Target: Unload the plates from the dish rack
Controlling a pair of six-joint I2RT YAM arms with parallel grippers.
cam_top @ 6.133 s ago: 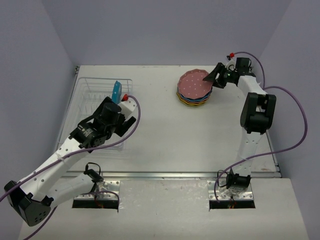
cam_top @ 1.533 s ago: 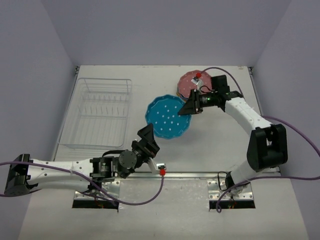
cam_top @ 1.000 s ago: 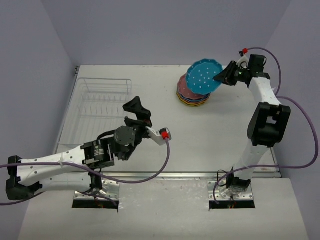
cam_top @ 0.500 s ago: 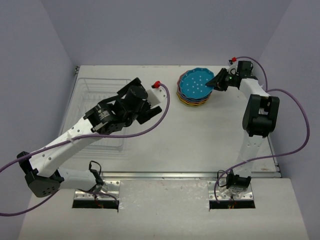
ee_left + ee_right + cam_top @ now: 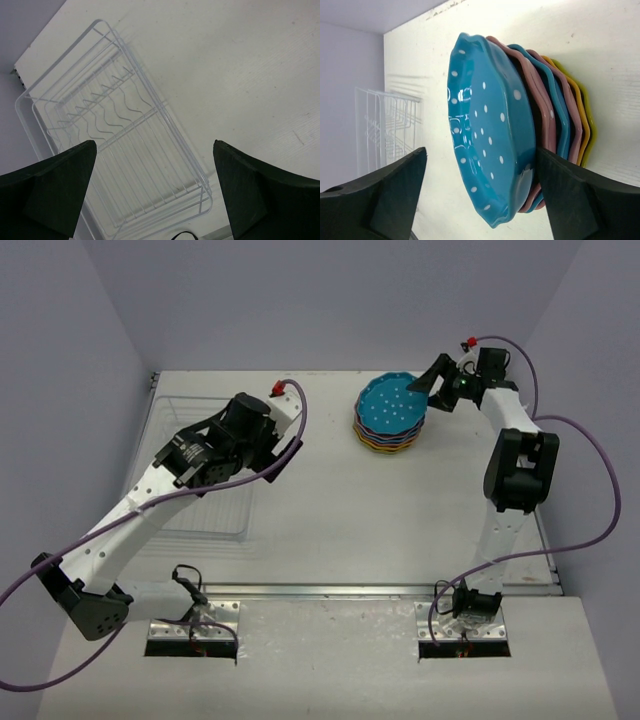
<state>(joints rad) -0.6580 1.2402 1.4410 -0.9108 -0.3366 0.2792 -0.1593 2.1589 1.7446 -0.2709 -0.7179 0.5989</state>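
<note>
Scalloped, white-dotted plates [image 5: 391, 426] stacked on desk [image 5: 340, 510], far side: glossy blue plate [image 5: 485, 135] on top, then pink, blue, pink, orange, yellow-green. R gripper [image 5: 477, 200] at stack's rim, jaws wide. L gripper [image 5: 156, 195] over silvery wire dish rack [image 5: 125, 145], jaws wide, nothing held.

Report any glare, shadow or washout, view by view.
Top external: flat, even light, the dish rack nearly lost against the white table. Left wrist: rack wires sharp, their shadows faint. Right wrist: bright glare streaks on the top blue plate.
</note>
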